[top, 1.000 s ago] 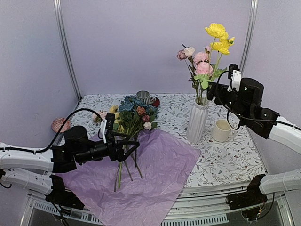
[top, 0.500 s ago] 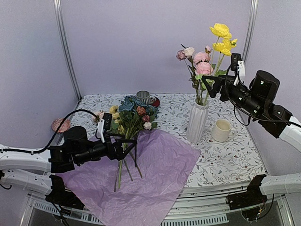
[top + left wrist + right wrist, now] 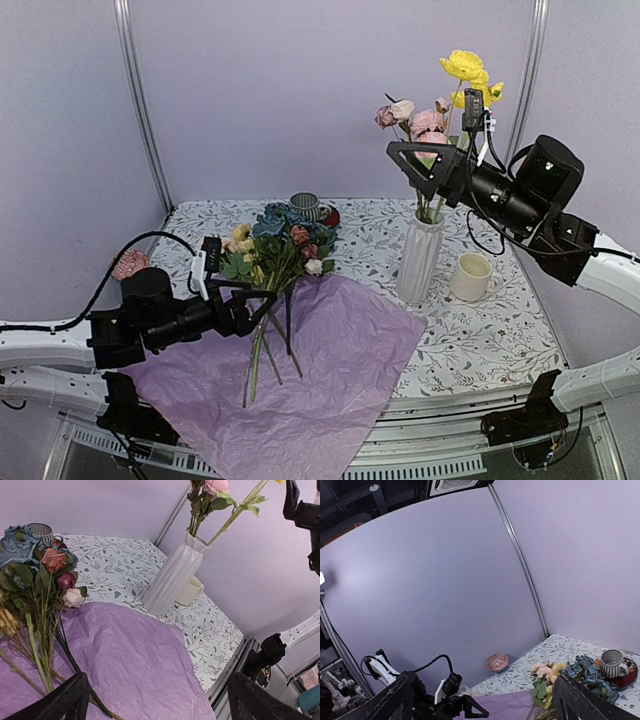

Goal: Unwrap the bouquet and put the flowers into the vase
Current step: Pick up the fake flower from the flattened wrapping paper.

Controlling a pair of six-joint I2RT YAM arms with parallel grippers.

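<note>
The table [image 3: 480, 345], under its leaf-printed cloth, spread out below both of my grippers. The pink-purple tissue paper [image 3: 300, 390] lay open and flat directly beneath my left gripper [image 3: 265, 308], with its near corner hanging past the table edge. No ribbon showed, so I judged the unwrapping done.

The vase [image 3: 419, 258] stood upright just below my right gripper [image 3: 414, 170] and already carried the standing flowers [image 3: 432, 125], pink and yellow. Those jaws were spread wide and empty, right beside the stems above the vase's neck. The loose flowers [image 3: 272, 248] lay on the paper, their stems running under my left jaws. Those jaws were also spread wide and pinched nothing. From my wrist, the stems passed close by one finger [image 3: 67, 700], and I could not tell whether they sat between both.

The risks looked plain to me. A careless sweep of my right jaws could hook a standing stem and drag it out, or rock the slim vase toward the mug [image 3: 472, 277] low on their right. If my left jaws closed too low, they could nip the tissue along with the thin stems and haul the sheet off the edge. They could also catch only some stems and scatter the rest toward the striped cup [image 3: 304, 205] beyond the blooms.
</note>
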